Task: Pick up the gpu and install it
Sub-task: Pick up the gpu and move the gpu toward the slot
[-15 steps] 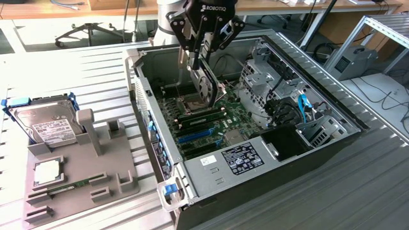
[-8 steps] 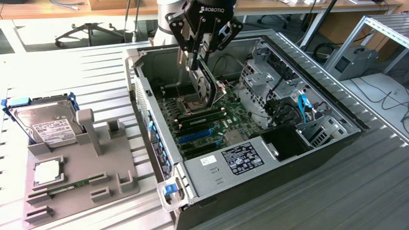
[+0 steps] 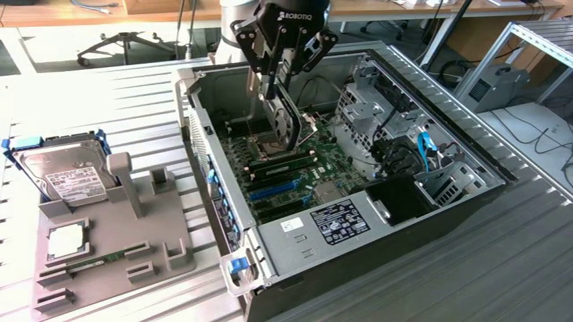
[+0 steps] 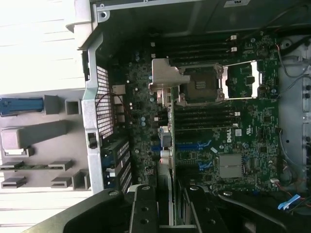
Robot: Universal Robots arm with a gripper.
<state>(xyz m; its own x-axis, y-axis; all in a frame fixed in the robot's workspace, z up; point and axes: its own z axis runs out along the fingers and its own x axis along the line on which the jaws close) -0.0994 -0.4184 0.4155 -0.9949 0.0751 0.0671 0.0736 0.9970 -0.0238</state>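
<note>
My gripper hangs over the open computer case and is shut on the gpu. The thin dark card hangs on edge below the fingers, just above the green motherboard. In the wrist view the gpu appears edge-on, its silver end bracket toward the processor socket. The black fingers clamp the card on both sides, with the gripper centred on it. The blue expansion slots lie on the board clear of the card's lower edge; card and slot do not touch.
A grey holder tray stands at the exterior view's left with a silver hard drive, a processor chip and a green memory stick. Inside the case are the drive cage, cables and the open processor socket.
</note>
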